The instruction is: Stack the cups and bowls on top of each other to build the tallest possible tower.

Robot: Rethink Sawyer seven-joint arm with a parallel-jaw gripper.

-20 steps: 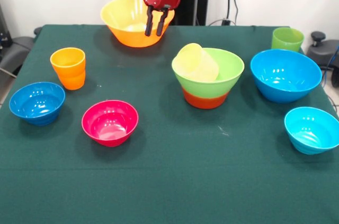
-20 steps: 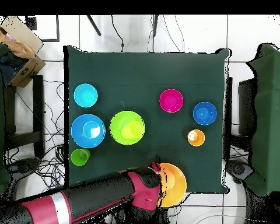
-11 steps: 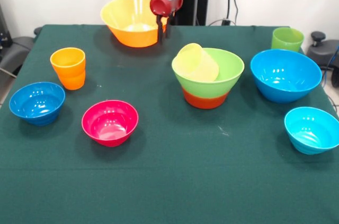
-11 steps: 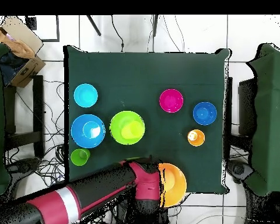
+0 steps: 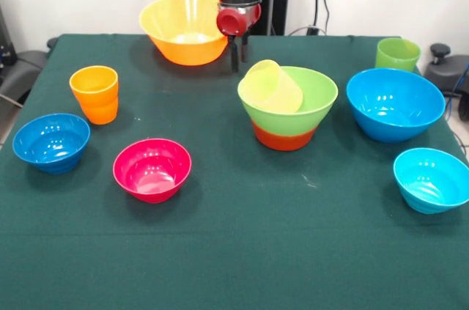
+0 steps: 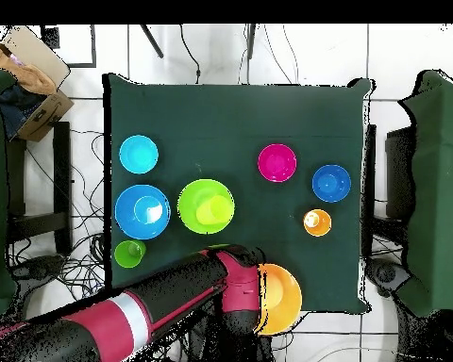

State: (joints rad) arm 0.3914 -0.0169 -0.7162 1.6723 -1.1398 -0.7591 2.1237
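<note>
Shifting sideways from the big yellow-orange bowl (image 5: 185, 28), the tool (image 5: 235, 61) now hangs just beside that bowl's rim, on the side toward the tower (image 5: 286, 105); nothing else has moved. Its fingers appear as two dark bars with a gap between them, though just how far they are parted cannot be told, and nothing is seen in them.

Taking the tower as the landmark in the front view, far to its left sit the small dark blue bowl (image 5: 50, 141) and the orange cup (image 5: 94, 93), then the magenta bowl (image 5: 152, 169) nearer in. The tower itself stands mid-tabletop (image 5: 234, 251): the light green bowl (image 5: 304, 108) nested on the orange-red bowl (image 5: 284, 138), with the pale yellow cup (image 5: 272, 87) lying tilted inside the green one. To its right are the big blue bowl (image 5: 394, 103), with the light green cup (image 5: 397, 53) behind it, and the small cyan bowl (image 5: 431, 178) in front.

All pieces look like light, rigid, glossy plastic, likely slippery; a pinch over a rim wall seems the surest hold. The tilted cup would probably need righting before anything sits steadily on it.
</note>
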